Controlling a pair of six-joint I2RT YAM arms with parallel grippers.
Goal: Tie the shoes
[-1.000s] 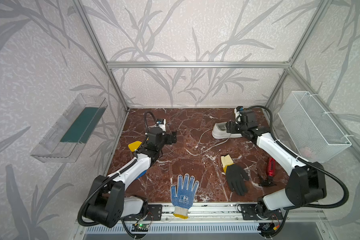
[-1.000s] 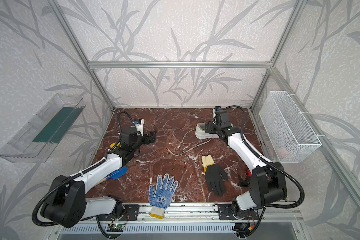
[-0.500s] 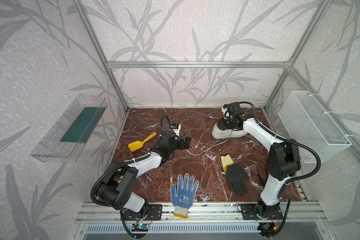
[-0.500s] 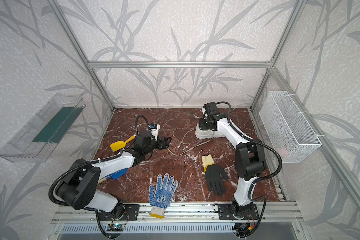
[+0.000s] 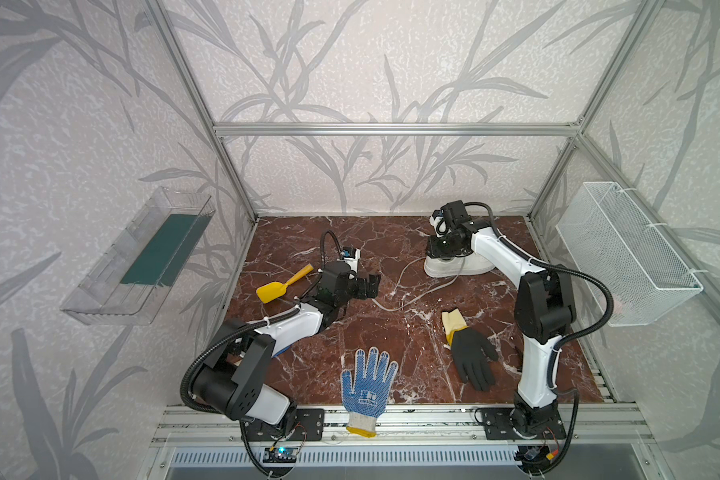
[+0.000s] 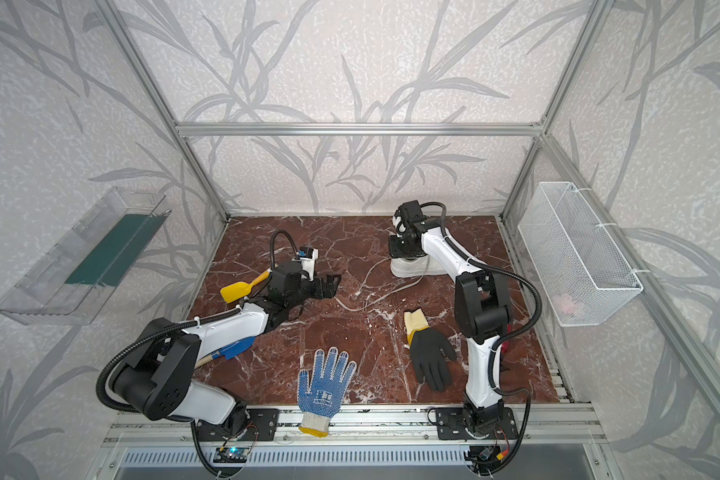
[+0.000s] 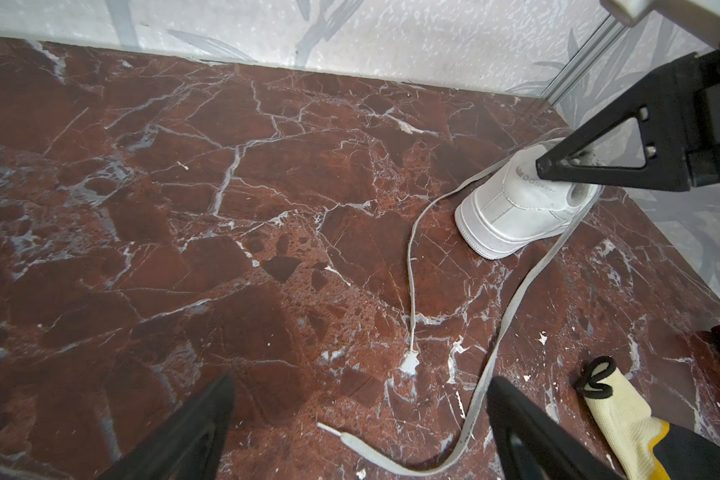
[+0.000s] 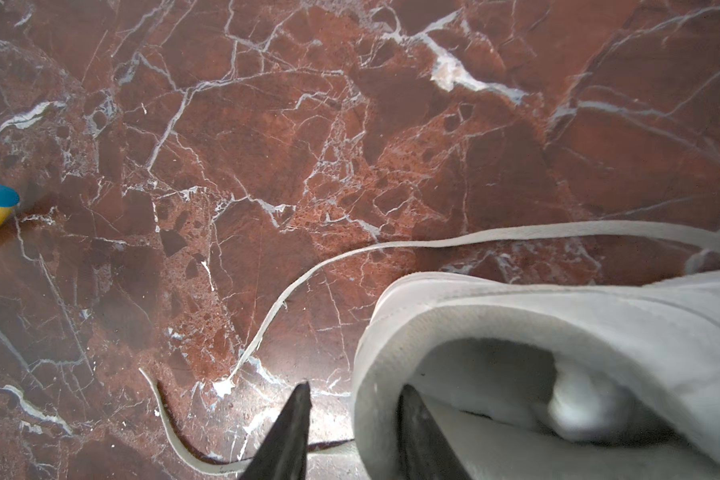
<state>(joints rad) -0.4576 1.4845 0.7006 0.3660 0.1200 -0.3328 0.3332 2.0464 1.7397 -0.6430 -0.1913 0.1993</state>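
Note:
The shoes are one white sneaker (image 5: 470,266) (image 6: 404,270) at the back right of the marble table, heel toward the middle. Its long white laces (image 5: 408,299) (image 7: 512,307) trail loose toward the centre. My right gripper (image 5: 447,258) (image 8: 355,386) points down at the heel. One finger is inside the shoe's opening and the other stands outside, a little off the heel wall, so it is open. My left gripper (image 5: 368,284) (image 7: 360,380) hovers wide open above the table, with a lace end (image 7: 341,436) lying between its fingers, untouched.
A yellow scoop (image 5: 283,284) lies behind the left arm. A blue-dotted white glove (image 5: 368,382) and a black glove with a yellow cuff (image 5: 470,357) lie near the front edge. A wire basket (image 5: 624,249) hangs on the right wall, a clear tray (image 5: 138,257) on the left.
The right gripper has moved along the shoe to its heel and its jaws have narrowed around the heel wall. The left gripper has travelled right, toward the trailing lace.

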